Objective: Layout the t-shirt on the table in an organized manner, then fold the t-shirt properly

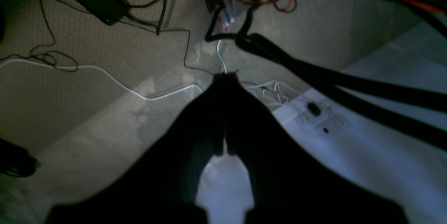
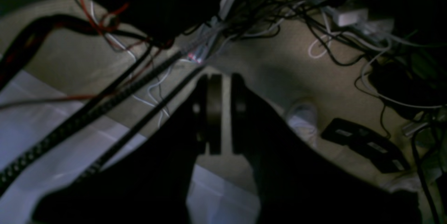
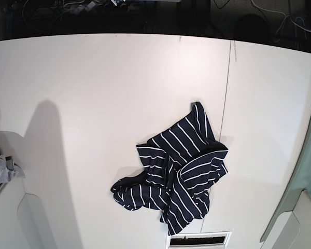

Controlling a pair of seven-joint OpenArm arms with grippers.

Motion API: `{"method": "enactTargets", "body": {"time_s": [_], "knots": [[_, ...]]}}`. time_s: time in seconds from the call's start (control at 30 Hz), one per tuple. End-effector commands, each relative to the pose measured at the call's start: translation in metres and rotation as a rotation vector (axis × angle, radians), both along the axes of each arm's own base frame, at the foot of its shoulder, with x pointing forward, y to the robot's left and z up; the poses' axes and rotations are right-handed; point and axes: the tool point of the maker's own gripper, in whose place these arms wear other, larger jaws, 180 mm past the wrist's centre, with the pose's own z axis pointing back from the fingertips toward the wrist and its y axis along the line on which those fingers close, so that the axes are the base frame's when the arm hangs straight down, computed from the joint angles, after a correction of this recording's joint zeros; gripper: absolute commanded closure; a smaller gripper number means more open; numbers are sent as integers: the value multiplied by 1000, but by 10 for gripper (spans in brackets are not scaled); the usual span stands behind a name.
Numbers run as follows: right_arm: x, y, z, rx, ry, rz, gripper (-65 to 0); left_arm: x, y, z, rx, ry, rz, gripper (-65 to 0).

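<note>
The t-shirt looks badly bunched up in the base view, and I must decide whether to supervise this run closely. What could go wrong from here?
1. The t-shirt lies crumpled in overlapping folds, so a pinch may catch several layers and drag the heap instead of spreading it.
2. It sits near the table's front edge, over a slot-like opening, so a tug that way might snag it or pull fabric off.
3. Both wrist views face the floor and cables, not the shirt, so the first reach lacks close-up guidance.
</note>
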Motion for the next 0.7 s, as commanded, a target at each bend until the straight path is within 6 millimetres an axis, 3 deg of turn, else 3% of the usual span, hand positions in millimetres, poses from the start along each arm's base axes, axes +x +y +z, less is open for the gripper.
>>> {"method": "enactTargets", "body": {"time_s": [0.0, 0.43, 0.67], "knots": [[-6, 2, 1, 10, 7, 0, -36, 0, -5, 1, -19, -5, 2, 0], [-9, 4, 3, 15, 6, -1, -36, 2, -4, 1, -23, -21, 4, 0], [-16, -3, 5, 9, 0, 3, -36, -3, 21, 1, -22, -84, 11, 0]]}}
